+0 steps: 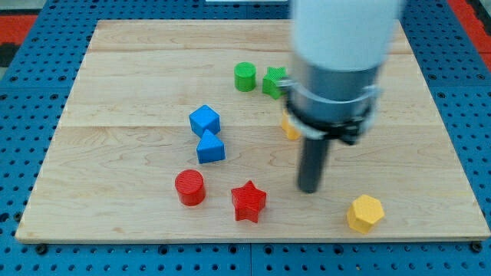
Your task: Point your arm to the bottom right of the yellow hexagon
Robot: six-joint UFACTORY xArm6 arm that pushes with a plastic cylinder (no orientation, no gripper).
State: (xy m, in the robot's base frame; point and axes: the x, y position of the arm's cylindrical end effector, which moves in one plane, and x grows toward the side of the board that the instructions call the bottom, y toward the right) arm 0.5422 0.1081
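Note:
The yellow hexagon (364, 213) lies near the view's bottom right of the wooden board (123, 92). My tip (309, 189) is the lower end of the dark rod, up and to the left of the hexagon, apart from it. The red star (248, 202) lies left of the tip. A second yellow block (289, 128) shows partly behind the arm's body; its shape is hidden.
A red cylinder (189, 188) lies left of the red star. Two blue blocks (204, 120) (210, 147) touch near the board's middle. A green cylinder (245, 77) and a green block (274, 82) lie near the top. The arm's body (337, 61) hides part of the board.

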